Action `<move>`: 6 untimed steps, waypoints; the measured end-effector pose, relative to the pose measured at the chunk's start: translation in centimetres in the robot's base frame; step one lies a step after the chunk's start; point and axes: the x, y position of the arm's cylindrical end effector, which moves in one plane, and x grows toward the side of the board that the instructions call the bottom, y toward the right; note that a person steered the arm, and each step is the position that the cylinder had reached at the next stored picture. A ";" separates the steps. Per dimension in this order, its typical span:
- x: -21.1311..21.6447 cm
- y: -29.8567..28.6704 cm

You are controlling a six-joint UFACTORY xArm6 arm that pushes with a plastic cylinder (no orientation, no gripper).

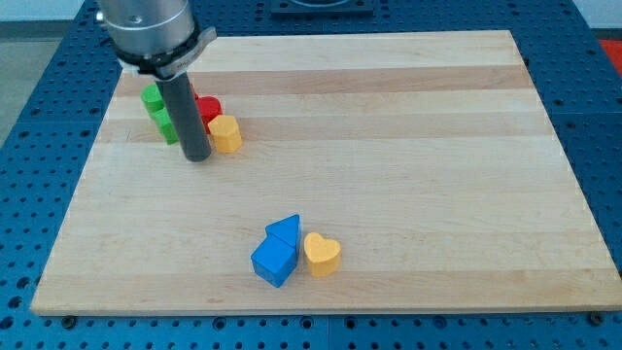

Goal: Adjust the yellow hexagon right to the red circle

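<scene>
Most of the job looks done: the yellow hexagon (226,133) touches the red circle (208,107), lower right. No end effector, just the tip (197,157), left of the hexagon.

My rod stands upright, my tip (197,157) resting low at the view's upper left.

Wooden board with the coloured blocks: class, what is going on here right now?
A robot arm's dark rod stands on the pale wooden board. My tip sits at the view's upper left, just left of the yellow hexagon block, which touches the red circle block. Green blocks lie behind the rod. Near the view's bottom, two blue blocks sit beside a yellow heart block.
</scene>
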 end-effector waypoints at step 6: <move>-0.1 7.2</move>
